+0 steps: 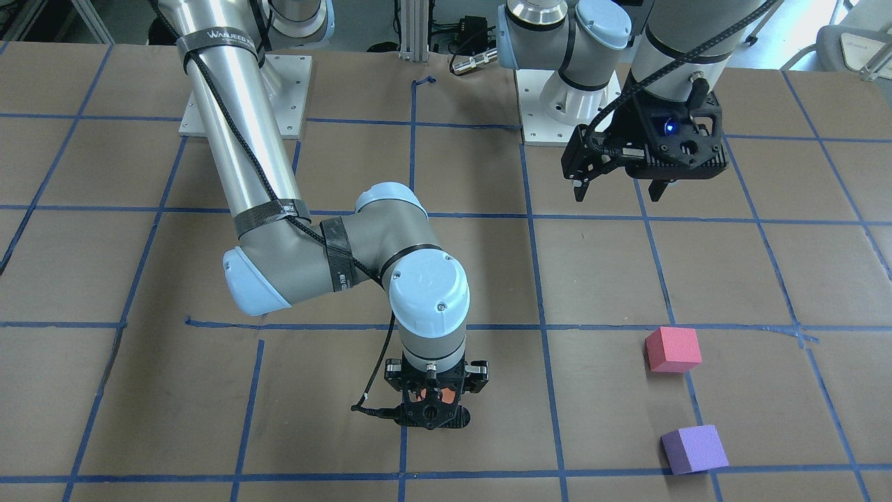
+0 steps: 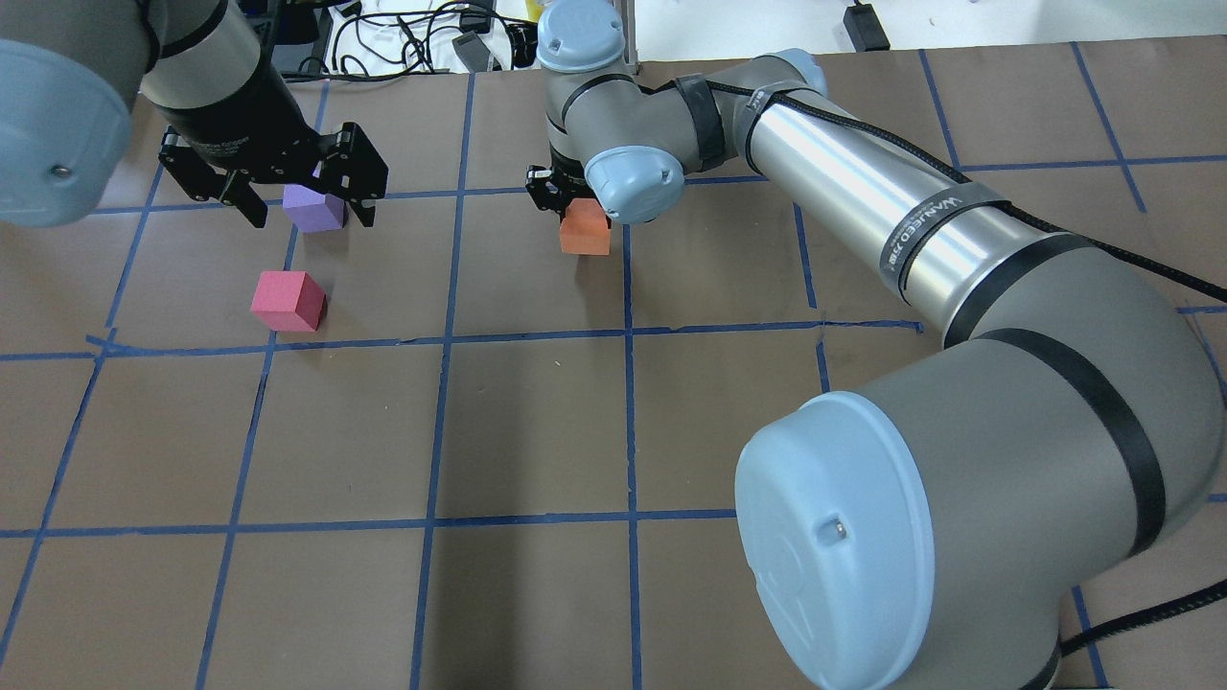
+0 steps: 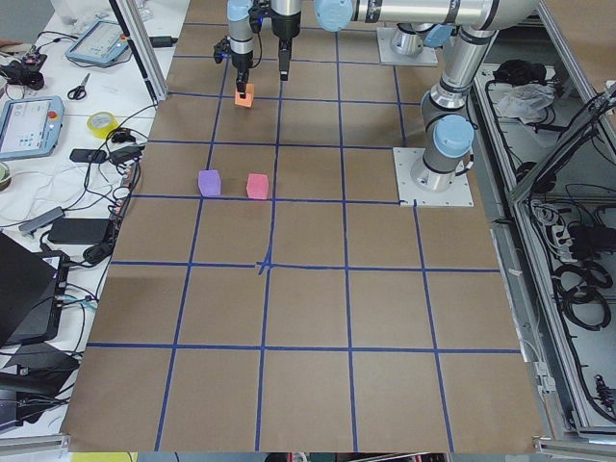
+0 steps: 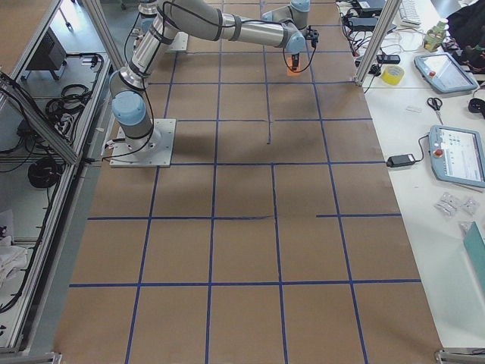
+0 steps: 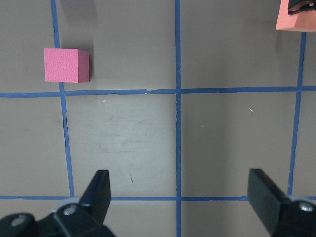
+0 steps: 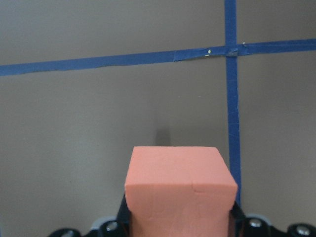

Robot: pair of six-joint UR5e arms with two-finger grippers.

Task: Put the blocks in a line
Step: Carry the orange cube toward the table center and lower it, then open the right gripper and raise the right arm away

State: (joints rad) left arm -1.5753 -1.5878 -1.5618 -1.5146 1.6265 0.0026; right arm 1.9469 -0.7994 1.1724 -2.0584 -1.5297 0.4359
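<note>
Orange block point(image 6: 180, 192), clamped in the right gripper point(image 1: 435, 397) by the middle of the table's point(image 1: 209, 418) far edge, is not yet lined up (I judge) with the red-pink block point(image 1: 672, 348) and purple block point(image 1: 693, 448) further left along that edge, while the left gripper point(image 5: 180, 182) hangs wide and empty.

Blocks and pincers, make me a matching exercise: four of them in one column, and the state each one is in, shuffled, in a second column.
Column one:
1. orange block
2. red-pink block
3. purple block
4. left pincer

Column two:
A. open, holding nothing
B. loose, outside the left wrist camera's view
C. gripped by the right pincer
D. loose, in the left wrist camera's view

Pairs: 1-C, 2-D, 3-B, 4-A.
</note>
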